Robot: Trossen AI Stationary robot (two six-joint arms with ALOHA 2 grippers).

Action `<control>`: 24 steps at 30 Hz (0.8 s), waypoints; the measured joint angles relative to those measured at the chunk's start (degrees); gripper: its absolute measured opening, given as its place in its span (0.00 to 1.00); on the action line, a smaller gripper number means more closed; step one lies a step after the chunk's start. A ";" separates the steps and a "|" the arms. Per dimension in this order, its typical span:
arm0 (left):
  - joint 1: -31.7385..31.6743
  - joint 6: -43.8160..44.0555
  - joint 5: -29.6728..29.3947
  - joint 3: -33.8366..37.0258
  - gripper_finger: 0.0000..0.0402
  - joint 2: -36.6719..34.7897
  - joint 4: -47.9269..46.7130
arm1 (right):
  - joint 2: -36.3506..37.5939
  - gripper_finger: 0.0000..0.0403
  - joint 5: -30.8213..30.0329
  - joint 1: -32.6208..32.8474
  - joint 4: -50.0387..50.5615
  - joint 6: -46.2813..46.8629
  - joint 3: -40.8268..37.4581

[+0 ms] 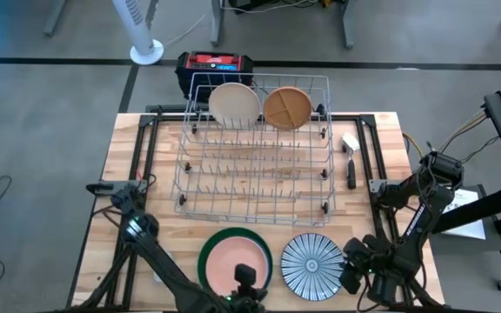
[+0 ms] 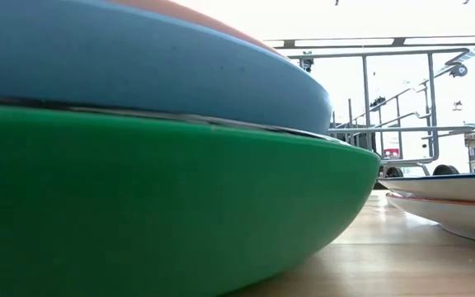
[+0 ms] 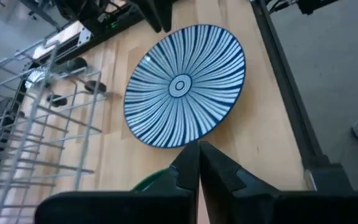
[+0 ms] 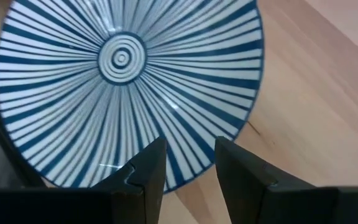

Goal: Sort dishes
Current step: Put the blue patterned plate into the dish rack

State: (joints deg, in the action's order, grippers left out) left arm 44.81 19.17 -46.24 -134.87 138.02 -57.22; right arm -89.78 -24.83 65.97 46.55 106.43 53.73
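Now: L gripper (image 3: 197,163) has fingers pressed together, nothing seen between the tips. High view puts it at the near table edge, over the near rim of the pink plate (image 1: 237,263). Its wrist cam looks past the tips to the striped plate (image 3: 185,85), and a sliver of green bowl (image 3: 155,181) shows just beside the fingers.

R gripper (image 4: 190,165) has fingers apart, with a gap between the two dark pads. It hangs over the striped plate's rim on the R arm's side; wrist cam shows the rim passing under the gap. Cannot tell if the pads touch the plate. In high view the R gripper (image 1: 355,265) sits just beside the striped plate (image 1: 312,266).

Stack, front centre of table (image 1: 129,174): pink plate uppermost, green bowl (image 1: 211,246) at the bottom. Low view adds a blue dish (image 2: 138,62) between them, resting in the green bowl (image 2: 155,206). Striped plate lies on another, red-rimmed plate just right of the stack, not touching it.

Wire rack (image 1: 255,152) fills mid-table. Cream plate (image 1: 234,104) and tan plate (image 1: 287,107) stand on edge side by side in its far row.

Small grey gadget (image 1: 350,143) lies on the table right of the rack.
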 joint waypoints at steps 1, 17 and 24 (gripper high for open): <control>-0.15 -0.48 0.21 1.73 0.00 -0.17 2.45 | -0.07 0.32 -0.63 0.14 -0.41 0.00 -0.06; -1.99 -1.42 -1.16 9.75 0.00 2.37 17.24 | -1.65 0.37 0.74 0.29 1.43 3.28 0.88; -3.90 -3.72 -1.33 6.16 0.00 7.06 19.65 | -1.65 0.37 0.74 0.28 4.61 5.58 -0.45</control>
State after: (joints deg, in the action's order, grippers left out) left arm 40.91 15.44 -47.57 -128.70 145.08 -37.56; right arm -91.44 -24.10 66.25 51.16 112.02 53.28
